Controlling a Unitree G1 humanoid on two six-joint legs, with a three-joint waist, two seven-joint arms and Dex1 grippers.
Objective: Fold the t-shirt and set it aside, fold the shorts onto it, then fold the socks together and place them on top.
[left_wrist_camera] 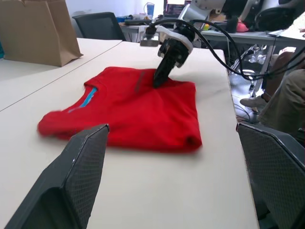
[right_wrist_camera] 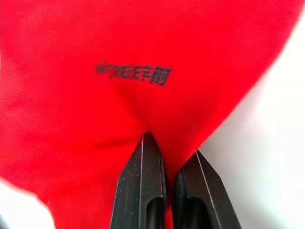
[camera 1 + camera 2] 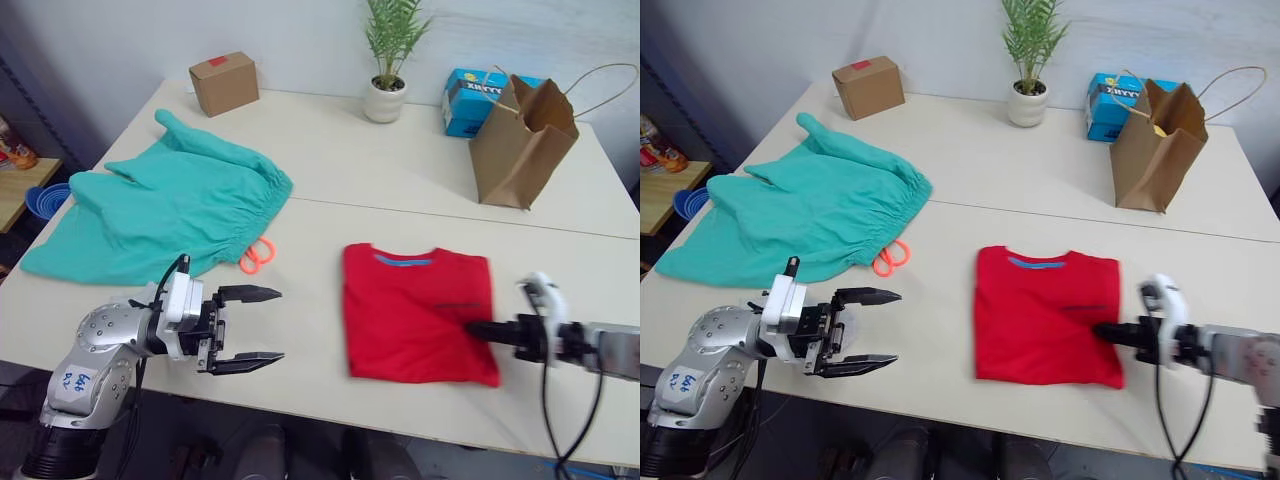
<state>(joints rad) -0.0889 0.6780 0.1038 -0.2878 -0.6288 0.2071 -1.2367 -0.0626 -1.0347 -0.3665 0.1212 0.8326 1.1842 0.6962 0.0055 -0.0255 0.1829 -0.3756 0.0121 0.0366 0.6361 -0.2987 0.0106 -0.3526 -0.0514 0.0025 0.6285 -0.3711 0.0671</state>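
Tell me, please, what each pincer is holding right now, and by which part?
The right pincer pinches the t-shirt by a fold of cloth near its right edge; the left pincer is open, holding nothing.

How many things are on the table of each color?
Red: 1, the t-shirt
Teal-green: 1, the shorts
Brown: 2, the cardboard box and the paper bag
Blue: 1, the blue box
White: 1, the plant pot
Orange: 1, the scissors
Total: 7

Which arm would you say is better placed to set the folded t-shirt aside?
Right: the right gripper is already shut on the t-shirt; the left gripper hovers open beside it.
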